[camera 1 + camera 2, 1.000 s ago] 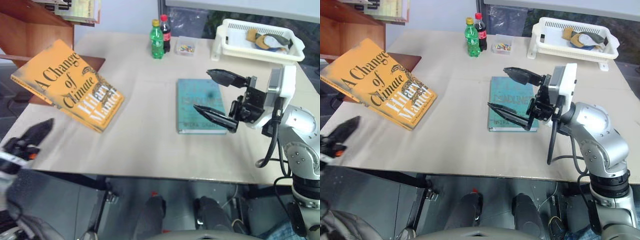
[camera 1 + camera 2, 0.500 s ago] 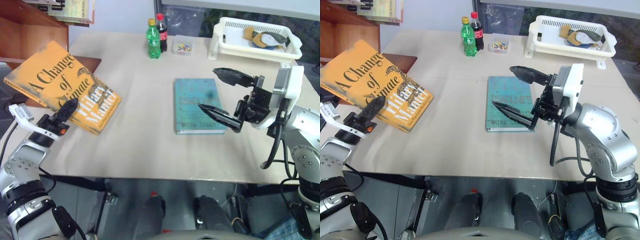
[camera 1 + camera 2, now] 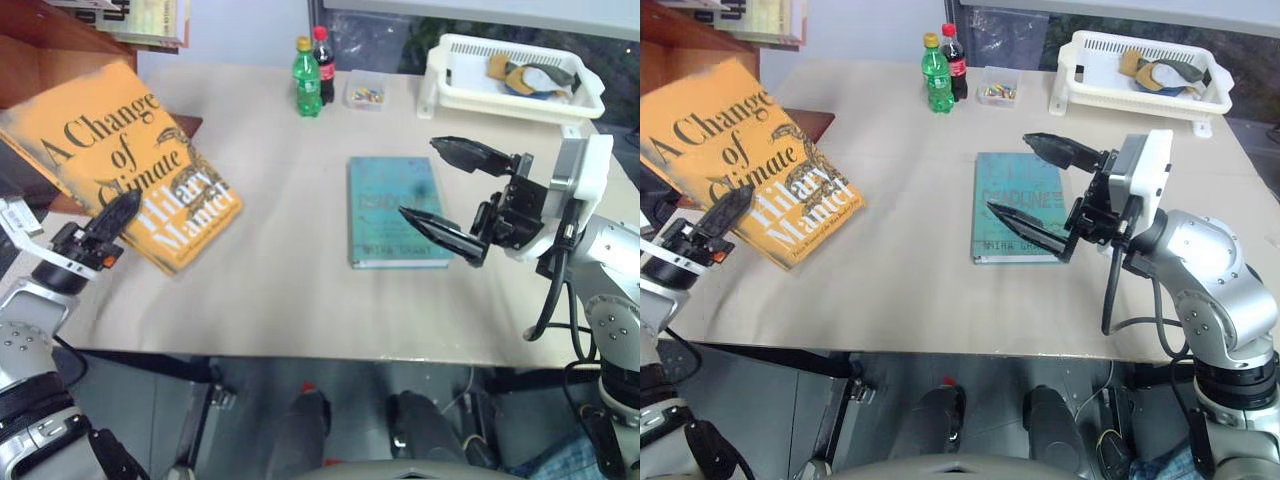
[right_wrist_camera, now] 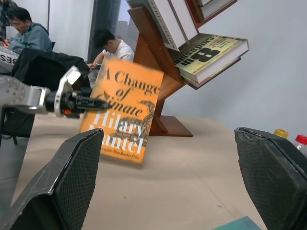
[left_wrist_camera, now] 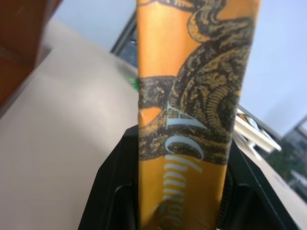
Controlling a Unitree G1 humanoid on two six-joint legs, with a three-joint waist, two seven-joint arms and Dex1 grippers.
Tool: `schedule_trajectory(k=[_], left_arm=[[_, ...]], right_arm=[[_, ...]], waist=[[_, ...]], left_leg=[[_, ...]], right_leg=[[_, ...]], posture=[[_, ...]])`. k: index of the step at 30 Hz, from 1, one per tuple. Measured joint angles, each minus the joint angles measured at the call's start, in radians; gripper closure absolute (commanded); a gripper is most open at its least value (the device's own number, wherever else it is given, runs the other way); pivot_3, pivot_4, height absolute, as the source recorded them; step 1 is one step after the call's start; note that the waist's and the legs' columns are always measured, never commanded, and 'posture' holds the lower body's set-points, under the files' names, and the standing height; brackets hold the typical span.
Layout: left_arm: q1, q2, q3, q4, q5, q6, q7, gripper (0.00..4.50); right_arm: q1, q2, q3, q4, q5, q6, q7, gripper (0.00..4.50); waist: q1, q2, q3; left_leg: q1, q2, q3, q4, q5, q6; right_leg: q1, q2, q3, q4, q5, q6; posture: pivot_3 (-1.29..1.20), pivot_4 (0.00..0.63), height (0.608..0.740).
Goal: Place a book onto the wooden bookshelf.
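At the upper left of the head view stands the wooden bookshelf (image 3: pixel 50 60), and just below it the book (image 3: pixel 120 160) is tilted up off the table (image 3: pixel 290 290), the left gripper (image 3: pixel 105 222) clamped on its lower edge. At centre right, the right gripper (image 3: pixel 450 190) hovers, fingers wide apart, over a teal book (image 3: pixel 385 205).

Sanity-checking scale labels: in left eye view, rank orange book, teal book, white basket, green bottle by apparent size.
1. Orange-yellow book, tilted nearer the camera, so size is inflated.
2. White plastic basket and teal book: too close to rank.
3. Green bottle.
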State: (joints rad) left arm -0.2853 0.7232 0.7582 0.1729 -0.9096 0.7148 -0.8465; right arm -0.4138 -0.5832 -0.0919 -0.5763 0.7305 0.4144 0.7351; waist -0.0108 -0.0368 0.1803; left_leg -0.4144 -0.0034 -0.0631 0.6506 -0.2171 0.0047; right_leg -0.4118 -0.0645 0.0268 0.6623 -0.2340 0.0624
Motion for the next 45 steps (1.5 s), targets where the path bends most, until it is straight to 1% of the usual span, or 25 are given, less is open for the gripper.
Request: schedule_trajectory(k=[1, 2, 3, 10, 12, 14, 17, 20, 23, 27, 30, 31, 34, 37, 42, 44, 45], left_arm=[[-0.004, 0.012, 0.000, -0.014, -0.009, 0.005, 0.001, 2.82], [-0.014, 0.024, 0.000, -0.020, -0.015, 0.010, 0.004, 3.30], [-0.025, 0.034, 0.000, -0.025, -0.019, 0.014, 0.006, 3.46], [-0.046, 0.043, -0.018, -0.054, -0.028, 0.017, 0.013, 3.47], [-0.068, 0.066, -0.025, -0.075, -0.024, -0.004, 0.004, 3.47], [-0.093, 0.093, -0.050, -0.074, 0.009, -0.057, -0.027, 3.47], [-0.194, 0.164, -0.161, -0.062, 0.173, -0.268, -0.089, 3.47], [-0.335, 0.233, -0.269, 0.009, 0.353, -0.522, -0.124, 3.47], [-0.468, 0.327, -0.391, 0.146, 0.563, -0.806, -0.151, 3.47], [-0.627, 0.442, -0.537, 0.293, 0.739, -1.047, -0.222, 3.47], [-0.772, 0.524, -0.635, 0.463, 0.840, -1.209, -0.309, 3.47], [-0.788, 0.536, -0.645, 0.495, 0.854, -1.232, -0.318, 3.47], [-0.892, 0.584, -0.721, 0.711, 0.956, -1.361, -0.348, 3.47], [-0.959, 0.614, -0.774, 0.880, 1.058, -1.421, -0.311, 3.47], [-1.000, 0.629, -0.846, 1.038, 1.189, -1.448, -0.219, 3.47], [-1.021, 0.629, -0.862, 1.065, 1.229, -1.447, -0.172, 3.47], [-1.044, 0.629, -0.892, 1.080, 1.272, -1.439, -0.132, 3.47]], right_arm=[[0.000, 0.001, 0.001, 0.000, 0.001, 0.000, 0.000, 0.00], [0.000, 0.002, 0.002, 0.001, 0.001, 0.000, 0.001, 0.00], [-0.001, 0.004, 0.004, 0.003, 0.001, 0.000, 0.001, 0.00], [-0.003, 0.010, 0.008, 0.006, 0.002, 0.002, 0.001, 0.00], [-0.003, 0.010, 0.008, 0.006, 0.003, 0.005, 0.001, 0.00], [-0.002, 0.010, 0.008, 0.006, 0.003, 0.008, 0.001, 0.00], [-0.003, 0.014, 0.011, 0.006, 0.005, 0.011, 0.002, 0.00], [-0.006, 0.022, 0.016, 0.007, 0.006, 0.011, 0.003, 0.00], [-0.008, 0.027, 0.018, 0.011, 0.006, 0.010, 0.007, 0.00], [-0.015, 0.039, 0.024, 0.019, 0.006, 0.010, 0.015, 0.00], [-0.023, 0.055, 0.038, 0.028, 0.006, 0.009, 0.018, 0.00], [-0.024, 0.058, 0.039, 0.029, 0.006, 0.009, 0.018, 0.00], [-0.032, 0.077, 0.043, 0.030, 0.004, 0.007, 0.017, 0.00], [-0.040, 0.088, 0.054, 0.030, 0.001, 0.004, 0.015, 0.00], [-0.040, 0.097, 0.058, 0.030, -0.008, -0.002, 0.011, 0.00], [-0.038, 0.097, 0.057, 0.030, -0.009, -0.002, 0.009, 0.00], [-0.036, 0.097, 0.057, 0.029, -0.011, -0.003, 0.006, 0.00]], waist=[[0.000, 0.000, 0.000], [0.000, 0.001, 0.000], [-0.001, 0.001, 0.000], [-0.004, 0.001, 0.001], [-0.003, 0.001, 0.001], [-0.002, 0.001, 0.001], [0.003, 0.001, 0.001], [0.000, 0.002, 0.001], [-0.008, 0.002, 0.001], [-0.008, 0.005, 0.003], [-0.010, 0.006, 0.004], [-0.010, 0.006, 0.004], [-0.011, 0.006, 0.005], [-0.010, 0.005, 0.005], [-0.005, 0.005, 0.005], [-0.005, 0.002, 0.006], [-0.005, 0.002, 0.006]], left_leg=[[0.000, 0.000, 0.000, 0.000, 0.000, 0.000], [0.000, 0.000, 0.000, 0.000, 0.000, 0.000], [0.000, 0.000, 0.001, 0.000, 0.000, 0.000], [0.000, 0.000, 0.001, -0.001, 0.000, 0.000], [0.000, 0.000, 0.001, -0.001, 0.000, 0.000], [0.000, -0.001, 0.001, -0.001, 0.000, 0.000], [-0.001, -0.003, 0.001, -0.001, 0.000, 0.000], [0.000, -0.004, 0.003, -0.001, 0.000, 0.000], [0.000, -0.003, 0.004, -0.003, 0.000, 0.000], [-0.001, -0.003, 0.004, -0.004, 0.000, 0.000], [-0.002, -0.003, 0.004, -0.004, 0.000, 0.000], [-0.002, -0.003, 0.004, -0.004, 0.000, 0.000], [-0.002, -0.002, 0.004, -0.004, 0.000, 0.000], [-0.002, -0.002, 0.003, -0.003, 0.000, 0.000], [-0.002, -0.002, 0.003, -0.003, 0.000, 0.000], [-0.002, -0.002, 0.002, -0.002, 0.000, 0.000], [-0.002, -0.002, 0.003, -0.002, 0.000, 0.000]], right_leg=[[0.000, 0.000, 0.000, 0.000, 0.000, 0.000], [0.000, 0.000, 0.000, 0.000, 0.000, 0.000], [0.000, 0.000, 0.000, 0.000, 0.000, 0.000], [0.000, 0.001, 0.000, 0.000, 0.000, 0.000], [0.000, 0.001, 0.000, 0.000, 0.000, 0.000], [0.000, 0.001, 0.000, -0.001, 0.000, 0.000], [0.000, 0.002, -0.001, -0.002, 0.000, 0.000], [0.000, 0.002, 0.000, -0.002, 0.000, 0.000], [-0.001, 0.003, 0.001, -0.003, 0.000, 0.000], [-0.002, 0.003, 0.001, -0.002, 0.000, 0.000], [-0.002, 0.004, 0.001, -0.002, 0.000, 0.001], [-0.002, 0.004, 0.001, -0.002, -0.001, 0.001], [-0.002, 0.005, 0.000, -0.002, -0.001, 0.001], [-0.002, 0.005, 0.000, -0.002, -0.001, 0.002], [-0.002, 0.005, -0.001, -0.001, -0.002, 0.004], [-0.002, 0.005, -0.001, -0.001, -0.002, 0.004], [-0.002, 0.005, -0.001, -0.001, -0.002, 0.004]], posture=[[0.00, 0.150, 0.740], [0.00, 0.150, 0.740], [0.00, 0.150, 0.740], [0.00, 0.150, 0.740], [0.00, 0.150, 0.740], [0.00, 0.150, 0.740], [0.00, 0.150, 0.740], [0.00, 0.150, 0.740], [0.00, 0.150, 0.740], [0.00, 0.150, 0.740], [0.00, 0.150, 0.740], [0.00, 0.150, 0.740], [0.00, 0.150, 0.740], [0.00, 0.150, 0.740], [0.00, 0.150, 0.740], [0.00, 0.150, 0.740], [0.00, 0.150, 0.740]])
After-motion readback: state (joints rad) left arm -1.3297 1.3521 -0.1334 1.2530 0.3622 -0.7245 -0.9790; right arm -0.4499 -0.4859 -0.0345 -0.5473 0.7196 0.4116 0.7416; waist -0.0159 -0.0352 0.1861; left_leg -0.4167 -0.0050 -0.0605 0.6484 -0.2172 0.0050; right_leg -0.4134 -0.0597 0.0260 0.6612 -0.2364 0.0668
